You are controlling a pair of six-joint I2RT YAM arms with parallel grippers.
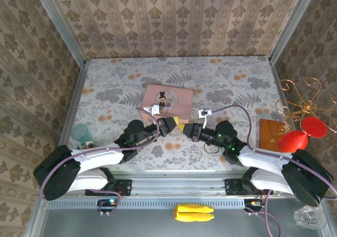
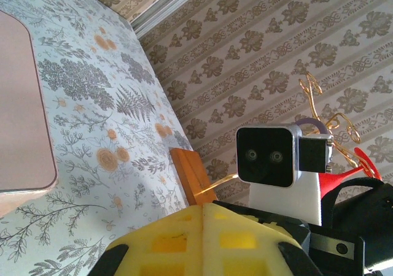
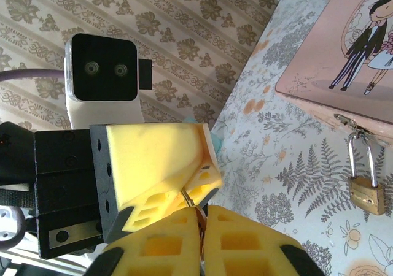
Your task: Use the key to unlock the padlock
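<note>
Top external, surroundings: pink tin [image 1: 181, 96] lies at mid-table [image 1: 237, 79]. A teal cup [image 1: 81, 133] stands well to its left. A wooden block [image 1: 269, 133] with a gold wire ornament [image 1: 297, 97] and red pieces [image 1: 293, 141] stands well to its right. A yellow object [image 1: 194, 212] and a clear glass [image 1: 308, 217] sit off the table, on the near side of the tin.
Obstruction: both grippers and the left white wrist camera overlie the tin's near edge from above.
Arm pose: both arms reach forward from their bases and fold inward, forearms low. The left gripper [image 1: 172, 124] and right gripper [image 1: 185, 128] face each other tip to tip, just near of the tin.
Left pincer: fingers together, pinched on the key.
Right pincer: fingers together, their seam against the left tips, with the key entering it.
Key: right wrist view shows a thin dark sliver [image 3: 191, 205] bridging the two sets of yellow fingertips, well clear of the tin. Long axis runs from one gripper to the other; which end leads, cannot tell.
Padlock: brass body [image 3: 366, 194] lies on the cloth just beside the tin's side wall, its shackle [image 3: 357, 153] through the tin's hasp.
Padlock axis: long axis at right angles to the tin's edge, shackle toward the tin, body pointing away.
</note>
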